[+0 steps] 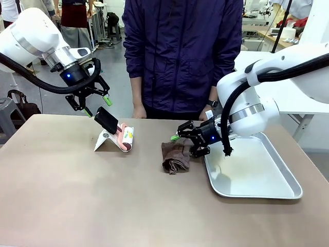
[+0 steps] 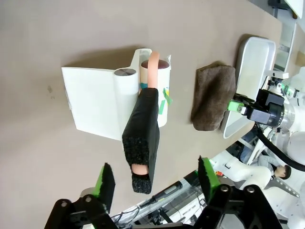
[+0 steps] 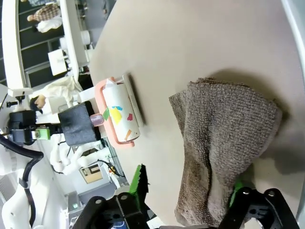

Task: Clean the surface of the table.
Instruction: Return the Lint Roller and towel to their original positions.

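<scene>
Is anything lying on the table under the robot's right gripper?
Yes. A crumpled brown cloth lies on the table right below the open right gripper, beside the metal tray.

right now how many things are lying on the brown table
3: a lint roller on its white stand, left of centre; a brown cloth mid-table; a metal tray on the right side.

The setting is a robotics lab or workshop hall. Two white robot arms with black cabling reach over a wide taupe tabletop (image 1: 61, 195), and a person in a dark jacket (image 1: 182, 51) stands at its far side. Behind, a grey hard floor (image 1: 113, 67) stretches away to other workstations. At the far right stand white tables (image 1: 288, 98) and a cluttered bench (image 1: 280, 33) carrying boxes and equipment. Other people (image 1: 74, 20) stand at the far left.
</scene>
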